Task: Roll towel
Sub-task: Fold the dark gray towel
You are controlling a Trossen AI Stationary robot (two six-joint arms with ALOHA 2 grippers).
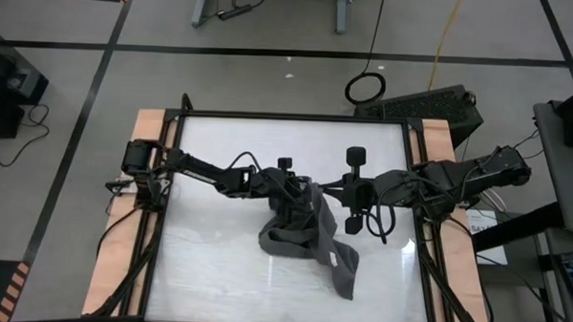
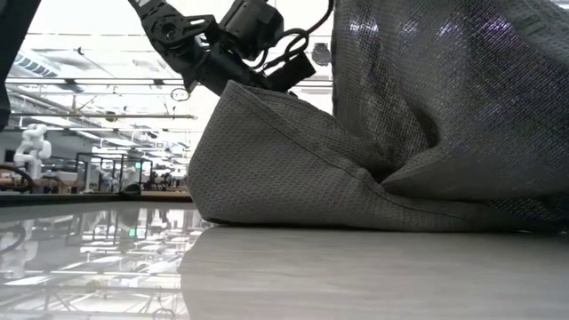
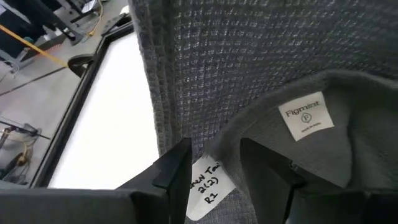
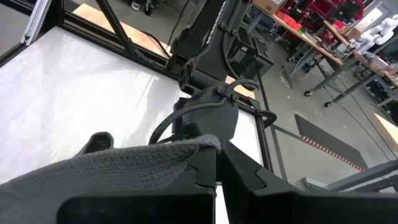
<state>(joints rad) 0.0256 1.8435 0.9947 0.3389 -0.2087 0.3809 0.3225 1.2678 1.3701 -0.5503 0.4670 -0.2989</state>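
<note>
The towel [image 1: 308, 238] sits near the middle of the white table [image 1: 216, 264], a dark charcoal-grey cloth bunched into a loose heap, with one end lifted up between the two grippers and the other trailing toward the table's front right as a flatter, folded flap. From table height, the fabric shows a fine waffle-like weave [image 2: 293, 169]; its lower fold rests on the glossy surface while the rest rises steeply out of view. The left gripper [image 3: 214, 171] reaches in from the left side and hangs over the cloth with its fingers parted, a strip of towel and a white handwritten tag [image 3: 205, 186] lying between them; a second sewn label [image 3: 306, 115] sits on the grey fabric nearby. The right gripper [image 4: 217, 168] comes in from the right, its fingers clenched on a raised edge of the towel, which drapes away over its side. The two grippers are close together above the heap.
</note>
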